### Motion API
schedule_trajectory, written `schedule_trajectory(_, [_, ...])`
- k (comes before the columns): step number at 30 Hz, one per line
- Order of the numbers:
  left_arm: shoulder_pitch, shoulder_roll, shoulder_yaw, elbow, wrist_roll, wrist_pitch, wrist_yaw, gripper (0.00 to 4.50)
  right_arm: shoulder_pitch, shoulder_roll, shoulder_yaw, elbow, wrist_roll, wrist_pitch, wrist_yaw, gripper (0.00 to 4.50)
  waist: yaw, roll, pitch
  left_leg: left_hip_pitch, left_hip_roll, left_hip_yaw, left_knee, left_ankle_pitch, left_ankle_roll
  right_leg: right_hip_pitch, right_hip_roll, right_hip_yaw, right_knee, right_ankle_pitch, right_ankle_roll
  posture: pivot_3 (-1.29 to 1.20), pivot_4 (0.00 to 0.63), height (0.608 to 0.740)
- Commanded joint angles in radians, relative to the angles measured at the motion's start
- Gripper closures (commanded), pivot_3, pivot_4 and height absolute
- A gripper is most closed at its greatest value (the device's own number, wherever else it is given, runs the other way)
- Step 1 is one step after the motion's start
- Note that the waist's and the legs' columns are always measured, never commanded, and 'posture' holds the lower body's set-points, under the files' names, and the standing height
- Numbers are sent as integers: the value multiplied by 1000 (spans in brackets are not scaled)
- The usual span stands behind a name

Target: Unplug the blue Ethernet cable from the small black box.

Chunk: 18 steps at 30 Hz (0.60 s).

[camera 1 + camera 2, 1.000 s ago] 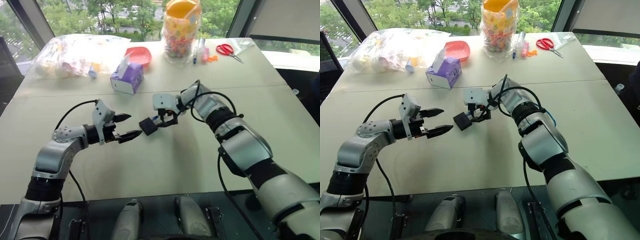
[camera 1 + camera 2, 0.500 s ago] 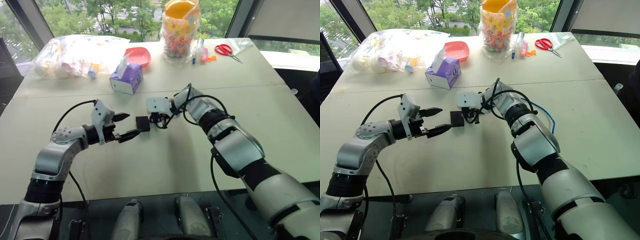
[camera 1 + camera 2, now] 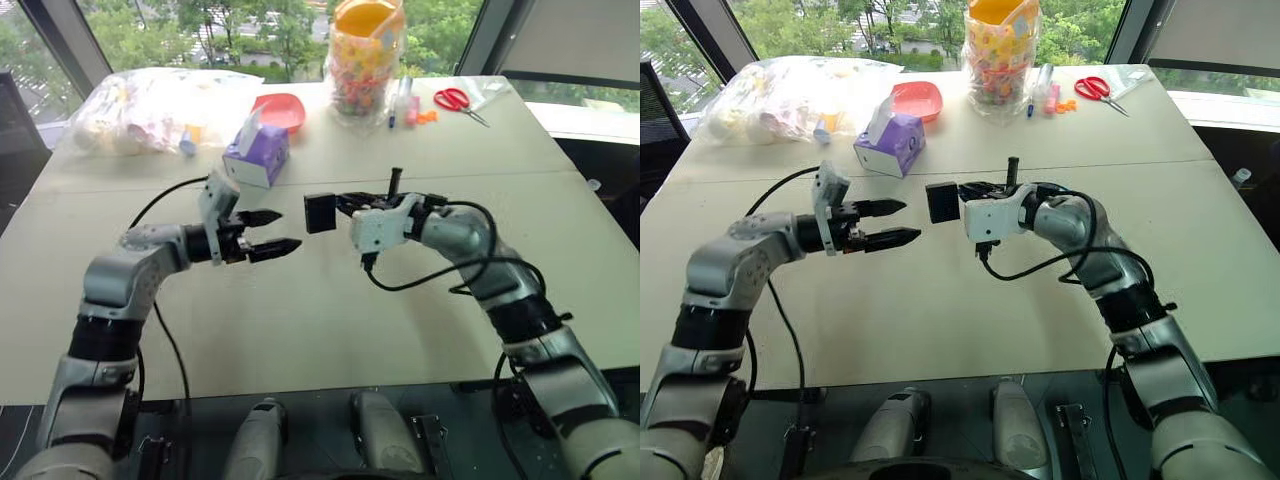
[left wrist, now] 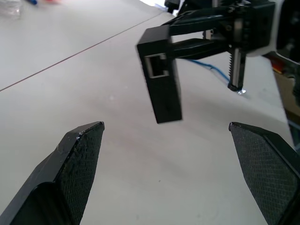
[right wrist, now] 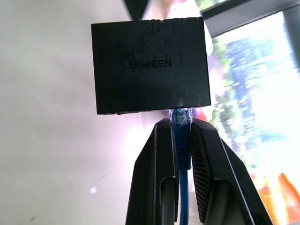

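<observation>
While the bench lies broad and pale under both arms, I have the small black box hanging in the air above its middle, between the two claws. It looks light and rigid: hard matte plastic that should not give under pressure, though its smooth faces could slip if I pinch only a corner. An empty port faces my left claw, whose fingers stand wide apart, just short of the box and touching nothing.

My right claw is pinched narrow on the blue cable right at the boot, directly behind the clear plug where it enters the box. So the box hangs from the plug alone, which I judge a weak hold. The cable itself is thin and limp; beyond the claw its short free end sticks out in the air and offers no resistance. I would take the box flat across its two broad faces with the left claw, then pull straight along the plug, since the latch tab looks fragile.
</observation>
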<state>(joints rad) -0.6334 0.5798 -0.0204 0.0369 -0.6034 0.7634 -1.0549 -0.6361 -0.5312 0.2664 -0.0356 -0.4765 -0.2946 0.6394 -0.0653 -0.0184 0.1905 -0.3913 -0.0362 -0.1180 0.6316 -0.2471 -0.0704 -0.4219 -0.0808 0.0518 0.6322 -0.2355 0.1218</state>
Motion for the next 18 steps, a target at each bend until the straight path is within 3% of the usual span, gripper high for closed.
schedule_trajectory(1, [-46,-8,-3,14,-44,47,-50,0,-4,3,1,-96,-37,21,-18,4439,-1,0,0,0,0,0,0,0,0,0,0,0,0,0,0,0,150,740])
schedule_trajectory(6, [-63,-19,7,32,-42,47,-64,0,-4,5,17,-121,-47,39,-6,4439,0,0,0,0,0,0,0,0,0,1,0,0,0,0,0,0,150,740])
schedule_trajectory(9, [-64,-25,18,35,-41,41,-57,831,-5,3,26,-126,-45,45,2,4500,2,0,0,0,0,0,0,0,0,1,0,0,0,0,0,0,150,740])
schedule_trajectory(16, [-57,-38,27,38,-29,23,-36,3884,-11,5,44,-136,-35,49,28,4500,8,0,0,0,0,0,0,0,0,1,0,0,-1,0,0,0,150,740])
schedule_trajectory(18, [-52,-47,26,40,-24,16,-28,4008,-15,6,50,-142,-34,51,38,4500,11,0,0,0,0,0,0,0,0,1,0,0,-1,0,0,0,150,740])
